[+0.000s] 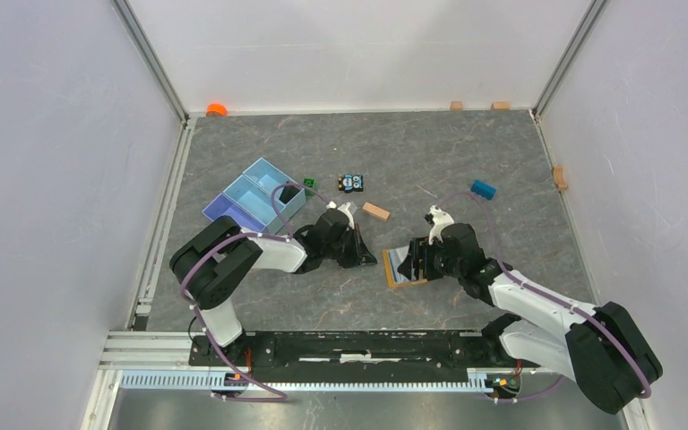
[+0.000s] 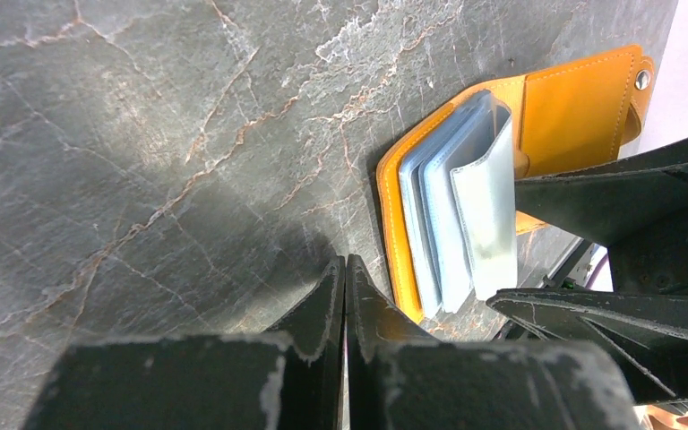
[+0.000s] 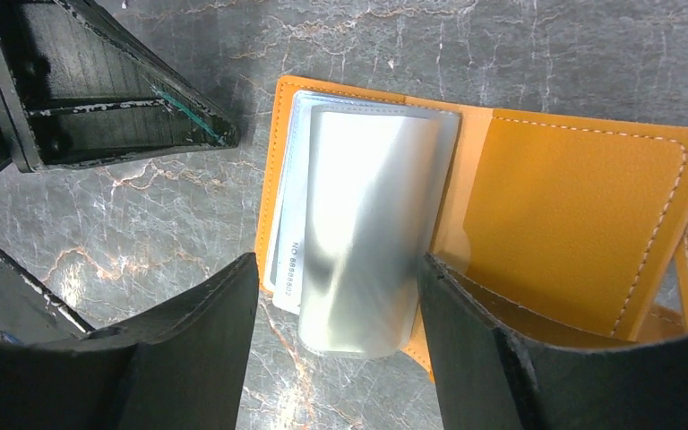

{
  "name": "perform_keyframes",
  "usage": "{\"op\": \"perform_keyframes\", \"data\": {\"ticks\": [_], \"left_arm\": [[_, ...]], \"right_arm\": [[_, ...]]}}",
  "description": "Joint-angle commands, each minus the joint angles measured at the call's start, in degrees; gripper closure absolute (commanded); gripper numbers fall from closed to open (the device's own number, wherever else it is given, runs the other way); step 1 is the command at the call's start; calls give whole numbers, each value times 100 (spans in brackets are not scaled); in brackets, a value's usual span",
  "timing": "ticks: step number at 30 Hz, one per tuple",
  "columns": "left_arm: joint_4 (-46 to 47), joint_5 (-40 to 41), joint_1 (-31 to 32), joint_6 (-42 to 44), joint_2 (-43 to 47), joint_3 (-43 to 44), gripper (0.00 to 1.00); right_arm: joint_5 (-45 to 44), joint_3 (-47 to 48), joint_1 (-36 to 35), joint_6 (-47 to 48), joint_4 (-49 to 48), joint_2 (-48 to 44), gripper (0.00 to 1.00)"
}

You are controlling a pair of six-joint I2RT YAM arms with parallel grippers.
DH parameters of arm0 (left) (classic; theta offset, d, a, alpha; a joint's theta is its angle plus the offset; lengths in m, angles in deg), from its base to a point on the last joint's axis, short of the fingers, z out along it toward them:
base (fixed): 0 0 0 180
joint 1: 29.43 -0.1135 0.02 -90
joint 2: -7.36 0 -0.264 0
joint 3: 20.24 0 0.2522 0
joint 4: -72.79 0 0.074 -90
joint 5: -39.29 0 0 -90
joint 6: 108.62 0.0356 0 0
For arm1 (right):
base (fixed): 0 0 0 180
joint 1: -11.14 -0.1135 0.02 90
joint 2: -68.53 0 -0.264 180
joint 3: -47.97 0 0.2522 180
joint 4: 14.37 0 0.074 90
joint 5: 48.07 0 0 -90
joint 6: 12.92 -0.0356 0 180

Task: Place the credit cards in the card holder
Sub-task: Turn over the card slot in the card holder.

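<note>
The orange card holder (image 1: 400, 269) lies open on the grey table between my two grippers. Its clear sleeves (image 3: 367, 224) stand fanned up. A pale card (image 3: 288, 255) printed with a number sits in a lower sleeve, and light blue layers (image 2: 434, 224) show in the left wrist view. My right gripper (image 3: 339, 269) is open and straddles the sleeves, its right finger (image 3: 502, 358) over the orange cover (image 3: 582, 215). My left gripper (image 2: 345, 262) is shut just left of the holder (image 2: 582, 98), with nothing seen in it. No loose card shows; a dark card is not in view.
A light blue divided tray (image 1: 255, 199) with a dark item inside stands at the back left. A green block (image 1: 309, 184), a toy car (image 1: 351, 183), a tan block (image 1: 376, 211) and a blue block (image 1: 483, 189) lie behind the grippers.
</note>
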Motion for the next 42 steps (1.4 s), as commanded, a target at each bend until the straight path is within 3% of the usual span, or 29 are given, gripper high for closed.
{"op": "perform_keyframes", "data": {"ticks": [1,5,14,22,30,33,39,42], "left_arm": [[-518,268,12,153,-7,1,98],[-557,322,12,197,112,-14,98],[-562,179,60,409,273,154,95],[-554,126,109,400,204,222,93],[-501,183,118,400,379,101,80],[-501,227,118,400,460,40,78],[-451,174,113,409,507,0,74],[-430,157,117,392,562,-46,72]], "right_arm": [[-52,115,-13,80,-96,-135,33],[-374,105,-18,137,47,-203,44],[-439,244,-64,634,291,-192,26],[-985,483,-598,703,468,176,21],[-2132,747,-1081,688,965,761,19],[-2347,750,-1142,631,1077,851,24],[-2474,738,-1138,476,1191,898,48],[-2563,739,-1143,410,1262,908,52]]}}
